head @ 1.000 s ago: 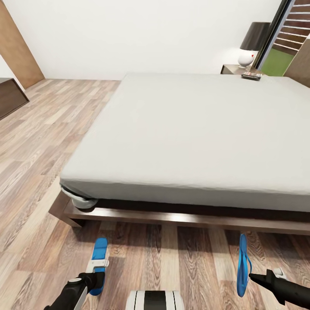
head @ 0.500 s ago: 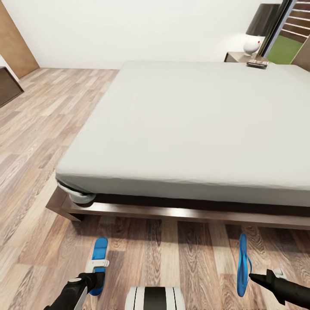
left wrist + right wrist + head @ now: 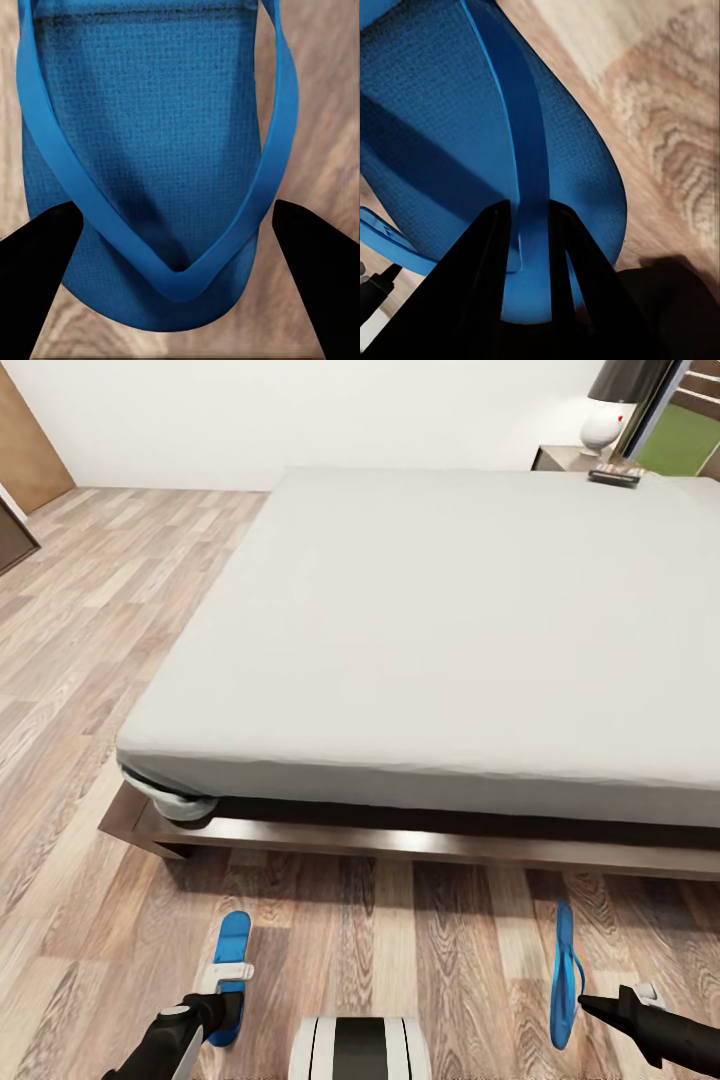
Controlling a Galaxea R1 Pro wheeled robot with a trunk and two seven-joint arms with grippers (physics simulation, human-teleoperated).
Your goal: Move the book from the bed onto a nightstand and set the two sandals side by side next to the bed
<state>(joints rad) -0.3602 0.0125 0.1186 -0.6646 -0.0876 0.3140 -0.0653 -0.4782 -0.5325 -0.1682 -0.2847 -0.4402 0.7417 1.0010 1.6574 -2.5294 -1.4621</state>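
The right tool [image 3: 532,232] is pinching the thin strap of the right sandal [image 3: 563,975], which is hanging on edge above the floor [image 3: 400,960] beside the bed [image 3: 440,630]. The left tool [image 3: 176,232] is standing apart around the left sandal [image 3: 232,960]. Both sandals are likely light and flexible.

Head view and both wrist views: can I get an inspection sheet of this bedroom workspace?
Surface: wood-plank floor.
Job's things: book at the bed's far corner, near the nightstand; left sandal flat, right sandal on edge, well apart.
Clutter: nothing seen.
Grippers: left end effector straddles the left sandal, grip unclear; right end effector pinches the right sandal's strap.
Cables: nothing seen.
Surroundings: lamp, door, window.
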